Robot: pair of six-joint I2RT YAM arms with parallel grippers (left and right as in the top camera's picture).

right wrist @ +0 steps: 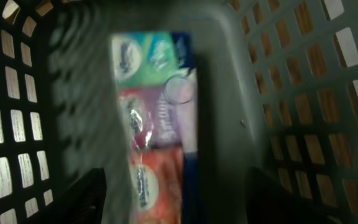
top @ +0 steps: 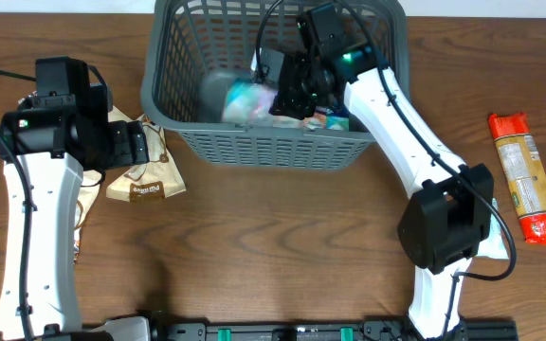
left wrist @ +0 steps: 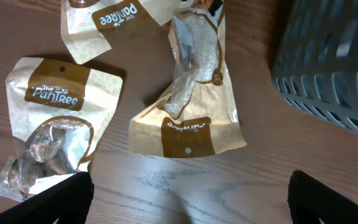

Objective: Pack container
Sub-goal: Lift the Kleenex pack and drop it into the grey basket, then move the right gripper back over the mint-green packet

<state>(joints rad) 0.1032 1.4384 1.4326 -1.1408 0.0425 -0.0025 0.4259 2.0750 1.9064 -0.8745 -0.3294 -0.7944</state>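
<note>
The container, a large dark grey lattice basket (top: 254, 147), stands at the table's far middle. My right gripper (top: 287, 92) reaches down inside it, and its fingers (right wrist: 179, 199) are open. A multicoloured snack pack (right wrist: 157, 112) lies blurred on the basket floor below and between them; it also shows in the overhead view (top: 246, 98). My left gripper (top: 148, 142) is open and empty (left wrist: 188, 202), high over several cream-and-brown snack pouches. One pouch (left wrist: 188, 118) lies below it, a "PanTree" pouch (left wrist: 55, 124) to its left, and another (left wrist: 110, 18) further off.
A red and orange packet (top: 527, 178) lies at the table's right. The basket's corner (left wrist: 334, 74) shows close to the right of the left gripper. One pouch (top: 148, 180) lies just left of the basket's front wall. The right arm's base (top: 374, 331) stands in front of the basket.
</note>
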